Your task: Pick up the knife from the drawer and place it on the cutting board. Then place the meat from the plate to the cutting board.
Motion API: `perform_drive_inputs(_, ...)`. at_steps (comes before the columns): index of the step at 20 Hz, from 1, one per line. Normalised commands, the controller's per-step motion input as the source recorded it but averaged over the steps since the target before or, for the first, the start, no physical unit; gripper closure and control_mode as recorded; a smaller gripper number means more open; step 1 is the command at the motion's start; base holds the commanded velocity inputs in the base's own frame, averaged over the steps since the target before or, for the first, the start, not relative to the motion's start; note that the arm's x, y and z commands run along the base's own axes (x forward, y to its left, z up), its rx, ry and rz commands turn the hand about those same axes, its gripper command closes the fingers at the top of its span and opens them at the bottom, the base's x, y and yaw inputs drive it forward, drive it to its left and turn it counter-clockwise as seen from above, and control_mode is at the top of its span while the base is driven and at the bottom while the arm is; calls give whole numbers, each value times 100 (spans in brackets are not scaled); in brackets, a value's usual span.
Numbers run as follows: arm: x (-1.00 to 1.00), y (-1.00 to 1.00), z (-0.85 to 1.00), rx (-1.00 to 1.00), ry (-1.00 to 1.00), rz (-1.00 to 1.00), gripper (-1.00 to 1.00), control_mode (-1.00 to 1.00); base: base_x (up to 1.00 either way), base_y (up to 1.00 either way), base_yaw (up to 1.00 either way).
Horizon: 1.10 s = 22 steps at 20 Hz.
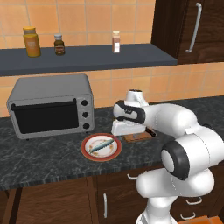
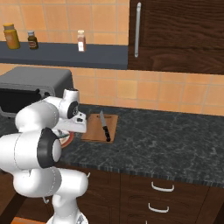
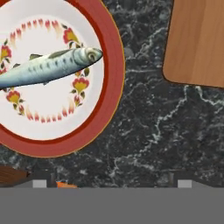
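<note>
Knife already on the board; the meat was the next thing to take.

The meat (image 3: 48, 65), a slim fish, lay across the plate (image 3: 111, 87) on the dark table (image 3: 148, 127), just beside the cutting board (image 3: 197, 43) where the knife (image 2: 104, 127) rested. The gripper (image 1: 124, 129) hovered above the plate's edge, its fingers spread wide and empty. The fish looked light, soft and probably slippery; a hold across its thicker mid-body, pinching the narrow width, seemed safest.
</note>
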Motion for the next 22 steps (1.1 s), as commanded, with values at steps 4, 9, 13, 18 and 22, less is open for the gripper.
perform_drive_inputs(4, 0, 46, 0, 0, -7, -18, -100, -100, 0, 0, 0)
perform_drive_inputs(9, 0, 45, 0, 0, -6, -23, -100, -100, 0, 0, 0)
perform_drive_inputs(13, 3, 37, 0, 0, -4, -24, -100, -100, 0, 0, 0)
perform_drive_inputs(18, 14, 6, -14, 0, 0, -17, -100, -100, 0, 0, 0)
perform_drive_inputs(22, 19, 2, -25, -1, 0, -11, -100, -100, 0, 0, 0)
